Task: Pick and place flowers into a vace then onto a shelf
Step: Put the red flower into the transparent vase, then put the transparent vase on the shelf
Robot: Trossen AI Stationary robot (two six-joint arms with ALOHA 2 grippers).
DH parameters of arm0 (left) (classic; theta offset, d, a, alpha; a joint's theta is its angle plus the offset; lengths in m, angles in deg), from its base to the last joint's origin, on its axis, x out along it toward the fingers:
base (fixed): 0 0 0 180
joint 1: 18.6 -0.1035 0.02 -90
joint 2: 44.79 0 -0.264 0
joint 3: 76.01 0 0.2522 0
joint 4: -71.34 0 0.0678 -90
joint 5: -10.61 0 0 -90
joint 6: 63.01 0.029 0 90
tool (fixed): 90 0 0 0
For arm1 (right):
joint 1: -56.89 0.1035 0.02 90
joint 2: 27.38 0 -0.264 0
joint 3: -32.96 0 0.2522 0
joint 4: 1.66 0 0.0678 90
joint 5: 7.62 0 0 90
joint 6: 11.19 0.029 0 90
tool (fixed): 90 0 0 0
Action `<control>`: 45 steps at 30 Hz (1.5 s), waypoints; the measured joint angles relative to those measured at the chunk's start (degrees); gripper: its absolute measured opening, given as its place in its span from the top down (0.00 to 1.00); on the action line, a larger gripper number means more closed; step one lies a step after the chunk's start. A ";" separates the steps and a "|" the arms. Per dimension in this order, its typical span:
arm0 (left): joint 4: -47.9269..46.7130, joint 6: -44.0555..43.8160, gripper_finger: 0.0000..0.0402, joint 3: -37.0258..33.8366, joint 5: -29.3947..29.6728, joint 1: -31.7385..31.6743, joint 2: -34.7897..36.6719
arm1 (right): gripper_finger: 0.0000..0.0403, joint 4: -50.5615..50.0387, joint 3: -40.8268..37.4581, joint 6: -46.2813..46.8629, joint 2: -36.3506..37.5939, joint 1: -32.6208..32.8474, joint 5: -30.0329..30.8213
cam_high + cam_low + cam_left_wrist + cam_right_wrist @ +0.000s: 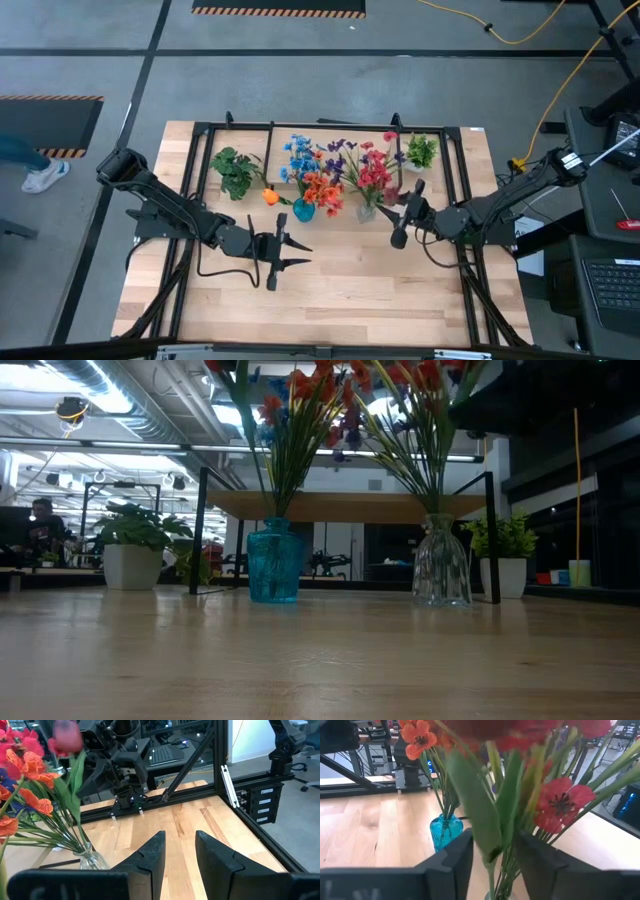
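A: From the high view, your right gripper (pixel 402 215) sits just at 3 o'clock of the clear vase (pixel 366 211); the left gripper (pixel 285 251) waits empty at 6 o'clock of the blue vase (pixel 303 209), fingers parted.

B: And low down?

A: Both bunches of flowers (pixel 300 420) stand upright, long axis vertical, in front of the shelf (pixel 340 506) on the table (pixel 320 660).

B: Right wrist?

A: Your fingers (pixel 451 857) are spread, stems (pixel 507 865) between them, no longer pinched.
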 joint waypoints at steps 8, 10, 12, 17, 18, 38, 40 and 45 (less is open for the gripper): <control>-0.21 -0.22 0.75 0.00 0.00 0.15 0.00 | 0.55 -3.06 0.03 0.09 2.96 0.25 -0.08; -0.23 -0.20 0.75 -0.01 0.02 0.50 0.00 | 0.54 -5.27 0.03 0.12 4.13 0.74 -0.08; -0.66 -0.20 0.75 0.00 0.02 1.09 0.03 | 0.54 -7.12 0.03 0.40 5.42 1.39 -0.14; -4.09 -1.61 0.75 -0.02 2.12 2.73 1.18 | 0.54 -8.80 0.03 0.28 8.52 3.26 -0.16; -5.17 -2.45 0.75 -0.02 3.56 3.12 1.59 | 0.54 -9.19 0.03 0.27 9.14 3.63 -0.15; -32.70 -22.09 0.75 -0.02 30.28 12.23 9.33 | 0.54 -18.04 0.03 -0.74 12.16 12.51 -0.16; -33.77 -23.73 0.75 -0.02 31.05 12.57 9.33 | 0.54 -19.07 0.03 0.39 12.14 12.87 -0.08; -34.46 -26.77 0.75 -0.02 31.36 12.55 9.33 | 0.54 -19.62 0.03 1.10 12.16 12.96 -0.01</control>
